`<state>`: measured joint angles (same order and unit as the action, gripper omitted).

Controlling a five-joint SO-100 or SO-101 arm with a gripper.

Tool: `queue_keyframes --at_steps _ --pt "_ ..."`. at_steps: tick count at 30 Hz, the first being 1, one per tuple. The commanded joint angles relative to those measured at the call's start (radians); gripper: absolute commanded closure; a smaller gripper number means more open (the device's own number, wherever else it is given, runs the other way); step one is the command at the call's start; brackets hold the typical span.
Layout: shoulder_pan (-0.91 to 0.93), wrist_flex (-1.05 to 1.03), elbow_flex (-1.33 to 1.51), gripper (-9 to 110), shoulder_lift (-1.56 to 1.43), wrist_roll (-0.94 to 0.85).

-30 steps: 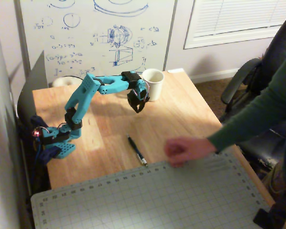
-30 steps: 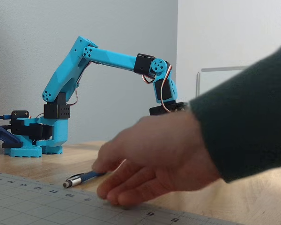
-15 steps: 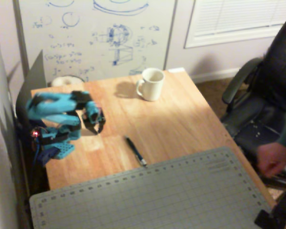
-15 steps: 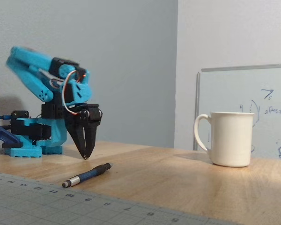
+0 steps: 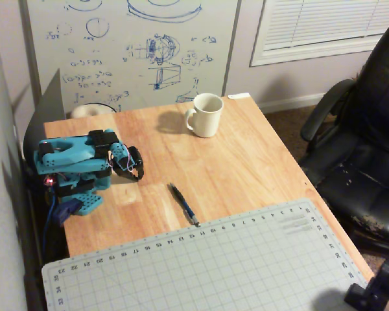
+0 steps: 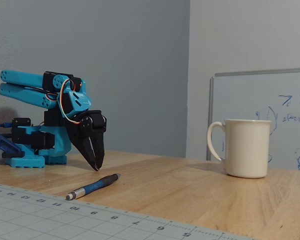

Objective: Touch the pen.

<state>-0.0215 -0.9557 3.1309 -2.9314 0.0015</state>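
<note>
Hovering near the pen [image 6: 93, 187] — gripper [image 6: 96, 166], jaws together.

High overhead and low tabletop views, same table [image 5: 246, 162].

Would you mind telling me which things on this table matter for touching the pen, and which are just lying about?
Part of the job:
- pen, lying on the bare wood beside the mat's edge
- end effector, folded back near the arm's base, apart from the pen

Just lying about:
- mug, at the far side of the table
- cutting mat, along the near edge
</note>
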Motion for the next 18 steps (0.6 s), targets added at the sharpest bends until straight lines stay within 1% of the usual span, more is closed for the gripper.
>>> queue_keyframes --at_steps 1,18 --pt "0.002 -0.003 0.008 101 -0.002 -0.008" --pt "0.008 -0.003 0.008 101 0.000 0.002"
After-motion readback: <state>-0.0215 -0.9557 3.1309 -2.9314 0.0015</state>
